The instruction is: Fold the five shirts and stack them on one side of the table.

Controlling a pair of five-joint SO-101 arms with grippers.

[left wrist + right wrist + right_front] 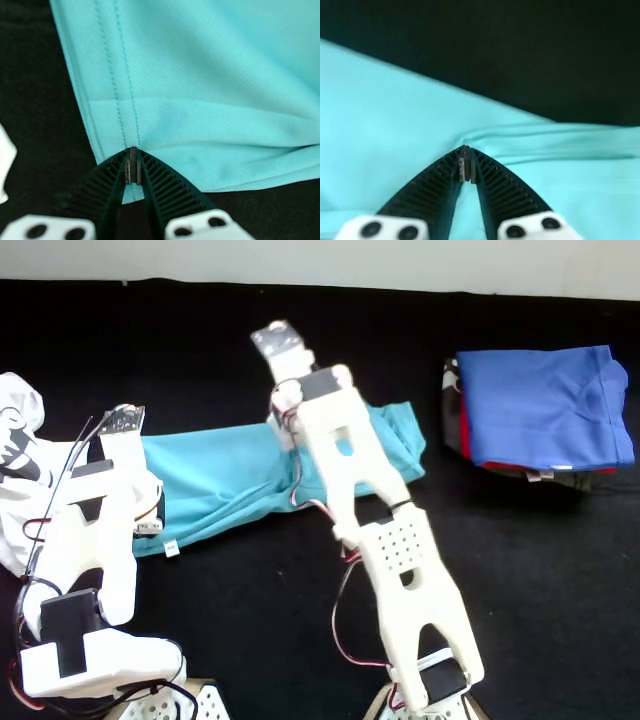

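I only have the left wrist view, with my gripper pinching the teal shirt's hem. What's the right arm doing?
Observer: The right gripper is also shut on the teal shirt, near its far edge.
Operator: Anything folded already?
Observer: Yes, a folded blue shirt tops a pile on the right side of the table.
Operator: And unfolded?
Observer: A crumpled white garment lies at the left edge.
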